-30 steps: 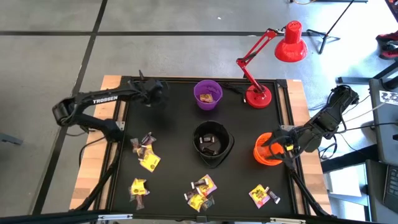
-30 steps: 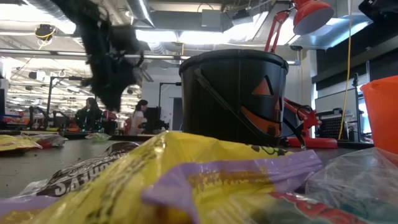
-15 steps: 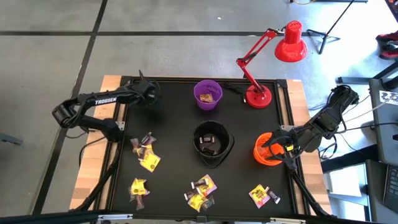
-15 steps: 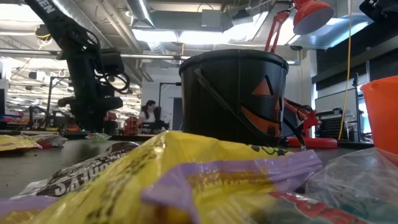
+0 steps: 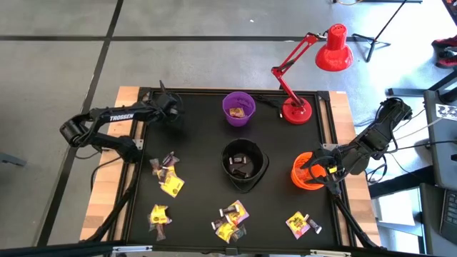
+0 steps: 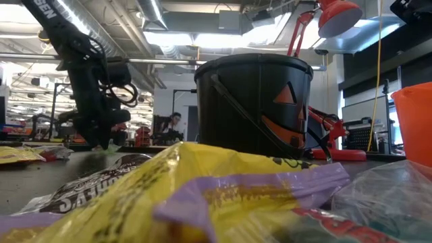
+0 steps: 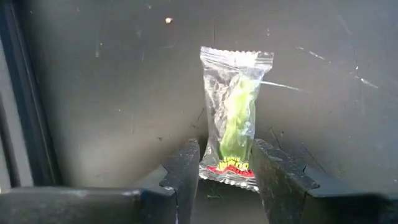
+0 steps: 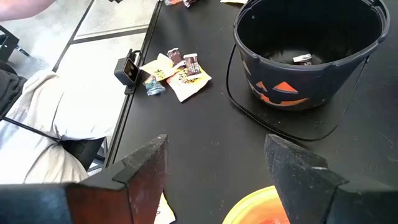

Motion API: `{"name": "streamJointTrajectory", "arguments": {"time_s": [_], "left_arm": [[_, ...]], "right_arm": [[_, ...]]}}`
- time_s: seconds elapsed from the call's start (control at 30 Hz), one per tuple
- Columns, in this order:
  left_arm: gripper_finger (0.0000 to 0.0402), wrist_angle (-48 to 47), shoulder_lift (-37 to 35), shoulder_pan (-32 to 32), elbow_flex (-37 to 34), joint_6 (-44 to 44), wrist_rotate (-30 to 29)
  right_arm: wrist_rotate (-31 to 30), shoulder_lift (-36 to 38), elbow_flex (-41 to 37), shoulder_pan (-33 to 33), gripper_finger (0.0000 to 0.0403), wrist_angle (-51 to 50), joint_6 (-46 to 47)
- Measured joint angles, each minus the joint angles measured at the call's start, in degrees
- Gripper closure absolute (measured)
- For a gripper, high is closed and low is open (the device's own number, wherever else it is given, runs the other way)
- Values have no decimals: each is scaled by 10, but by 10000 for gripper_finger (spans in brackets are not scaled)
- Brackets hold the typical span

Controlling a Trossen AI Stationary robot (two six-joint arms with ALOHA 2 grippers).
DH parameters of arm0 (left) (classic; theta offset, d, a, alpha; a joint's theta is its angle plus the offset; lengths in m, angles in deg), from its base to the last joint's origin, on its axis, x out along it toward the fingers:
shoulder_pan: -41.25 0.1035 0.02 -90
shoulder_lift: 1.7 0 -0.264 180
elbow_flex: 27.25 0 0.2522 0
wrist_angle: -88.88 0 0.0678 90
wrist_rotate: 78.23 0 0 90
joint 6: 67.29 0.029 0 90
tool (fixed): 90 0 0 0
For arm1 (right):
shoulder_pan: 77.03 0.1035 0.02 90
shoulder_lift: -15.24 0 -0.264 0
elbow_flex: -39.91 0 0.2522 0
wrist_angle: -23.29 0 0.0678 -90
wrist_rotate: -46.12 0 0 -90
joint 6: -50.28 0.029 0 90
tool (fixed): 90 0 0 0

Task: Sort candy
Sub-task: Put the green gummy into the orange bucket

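Left end effector (image 5: 170, 107) down at the far left corner of the black worktop (image 5: 196, 164), fingers (image 7: 183, 171) part-open and straddling the near end of a clear-wrapped green candy (image 7: 234, 118) lying flat on the worktop. Not closed on the wrapper; narrow gaps showing on either side, contact hard to confirm.

Right end effector (image 5: 312, 168) hovering over the orange bowl (image 5: 305, 178) at the right side of the worktop, fingers (image 8: 146, 168) spread wide, nothing between them.

Purple bowl (image 5: 238, 108) at the far middle, holding a few pieces. Black pumpkin-face bucket (image 5: 244, 164) at the centre, with dark pieces in the bottom. Red desk lamp (image 5: 307, 68) standing at the far right, base just beside the purple bowl's right.

Loose candy spread along the near half of the worktop in four clumps: yellow and brown pieces (image 5: 167, 173) at mid left, a yellow piece with a dark one (image 5: 159, 215) at near left, a yellow, purple and brown heap (image 5: 231, 218) at near centre, and a yellow and reddish pair (image 5: 301, 223) at near right. All well apart from both end effectors.

Low view filled by a yellow and purple wrapper (image 6: 223, 196) close to the camera, bucket behind it, left arm standing at far left.
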Motion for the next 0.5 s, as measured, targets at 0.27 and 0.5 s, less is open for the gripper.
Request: {"name": "streamJointTrajectory", "arguments": {"time_s": [0.27,0.5], "left_arm": [[314,31,0,0,-16,1,13],[392,35,0,-1,-16,10,18]], "right_arm": [[0,0,0,0,141,0,0],[0,0,0,0,141,0,0]]}}
